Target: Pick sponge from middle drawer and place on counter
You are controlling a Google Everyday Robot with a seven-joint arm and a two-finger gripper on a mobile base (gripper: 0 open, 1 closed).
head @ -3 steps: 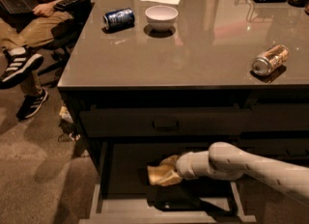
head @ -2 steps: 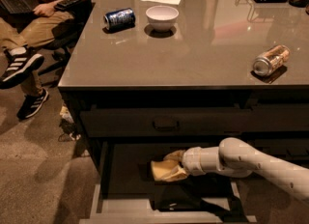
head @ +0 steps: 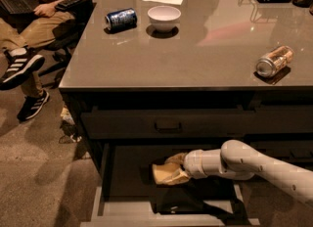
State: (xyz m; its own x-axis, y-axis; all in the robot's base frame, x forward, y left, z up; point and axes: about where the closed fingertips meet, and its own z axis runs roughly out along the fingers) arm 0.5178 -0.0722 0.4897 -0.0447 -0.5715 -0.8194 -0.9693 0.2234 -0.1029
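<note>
The gripper (head: 172, 169) fingers grip the sponge (head: 161, 174) over the open middle drawer (head: 99, 199); beneath the bench (head: 195, 55) front edge.

The gripper (head: 179, 168), fingers clamped on the sponge (head: 165, 174), has lifted slightly inside the middle drawer (head: 128, 210).

Gripper (head: 172, 169) reaches into the open middle drawer (head: 137, 211) — jaws closed on the sponge (head: 160, 173), below the surface (head: 195, 59) edge.
</note>
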